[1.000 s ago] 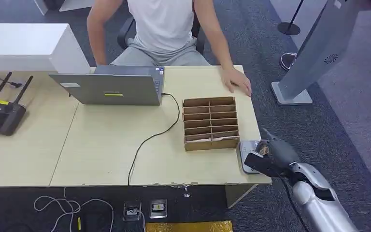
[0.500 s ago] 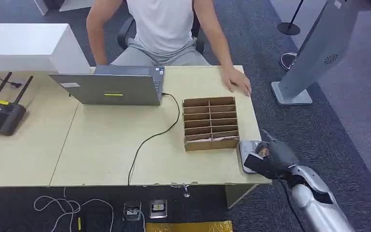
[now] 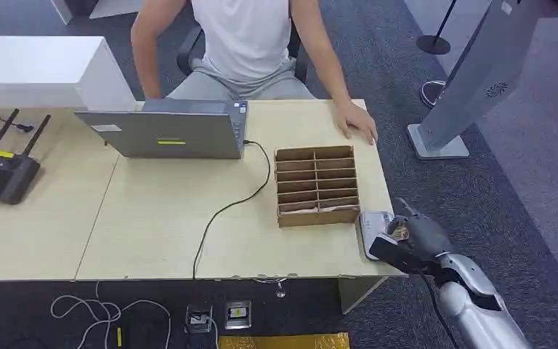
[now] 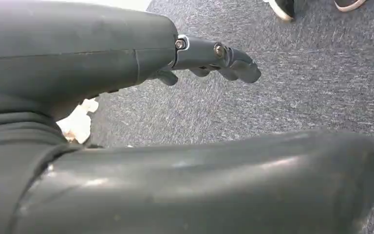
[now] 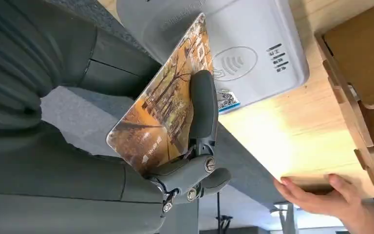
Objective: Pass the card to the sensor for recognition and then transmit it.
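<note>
My right hand [image 3: 409, 241] hangs at the table's right front corner and pinches a card [image 5: 163, 105] printed with an orange tree scene. The card [image 3: 398, 231] is tilted on edge just above the grey-white card sensor [image 5: 233, 46], which lies flat on the table. In the head view the sensor [image 3: 373, 229] is partly covered by my hand. My left hand [image 4: 214, 58] hangs over grey carpet with its fingers apart and nothing in it.
A brown cardboard divider box [image 3: 316, 185] stands just left of the sensor. A person sits behind the table, one hand [image 3: 356, 123] resting on its far right edge. A laptop [image 3: 163, 131] with a black cable, a router [image 3: 0, 171] and a grey kiosk [image 3: 472, 80] stand around.
My right hand with the card has dropped slightly lower and nearer over the sensor. The person and the table things have stayed put.
</note>
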